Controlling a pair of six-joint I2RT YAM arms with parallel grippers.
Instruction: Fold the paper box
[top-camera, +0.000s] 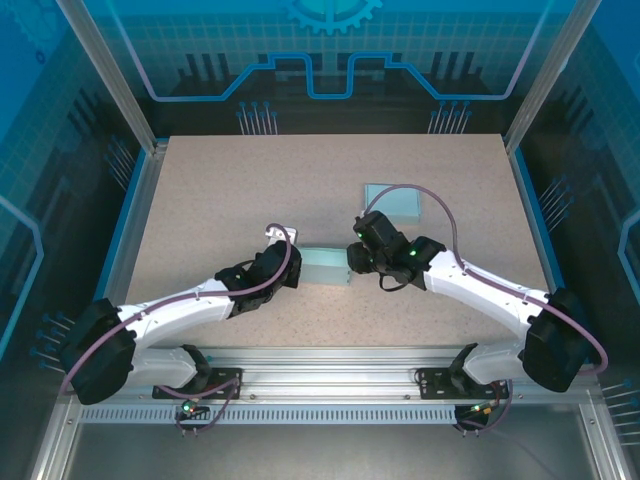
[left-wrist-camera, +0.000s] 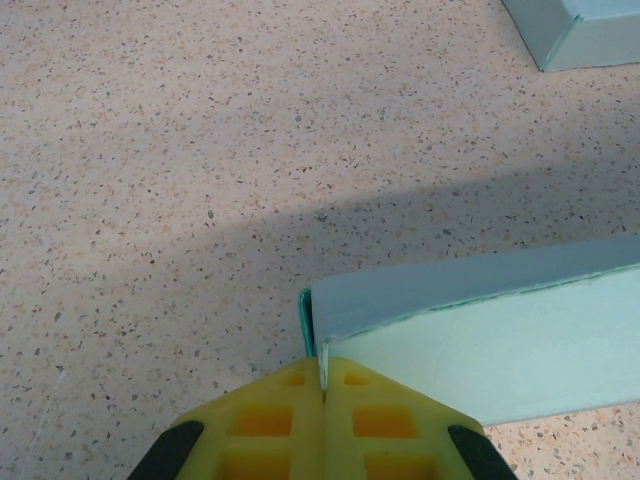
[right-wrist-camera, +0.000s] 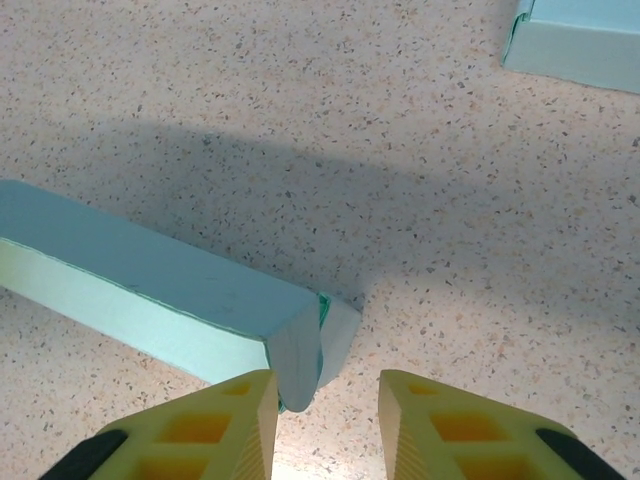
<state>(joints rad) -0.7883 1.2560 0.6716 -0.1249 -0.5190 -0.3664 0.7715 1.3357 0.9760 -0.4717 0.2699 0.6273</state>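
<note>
A pale teal paper box (top-camera: 324, 267) lies on the table between both arms. In the left wrist view the box (left-wrist-camera: 490, 330) stretches to the right, and my left gripper (left-wrist-camera: 322, 385) is shut on a thin flap at its left end. In the right wrist view the same box (right-wrist-camera: 150, 280) runs off to the left, with loose end flaps (right-wrist-camera: 310, 350) at its right end. My right gripper (right-wrist-camera: 325, 405) stands open at that end, its left finger (right-wrist-camera: 225, 425) touching the flaps and its right finger (right-wrist-camera: 440, 425) over bare table.
A second teal box (top-camera: 393, 203) sits farther back on the right, also seen as a box corner (left-wrist-camera: 580, 30) and a box edge (right-wrist-camera: 575, 40). The speckled tabletop (top-camera: 220, 180) is bordered by metal frame rails.
</note>
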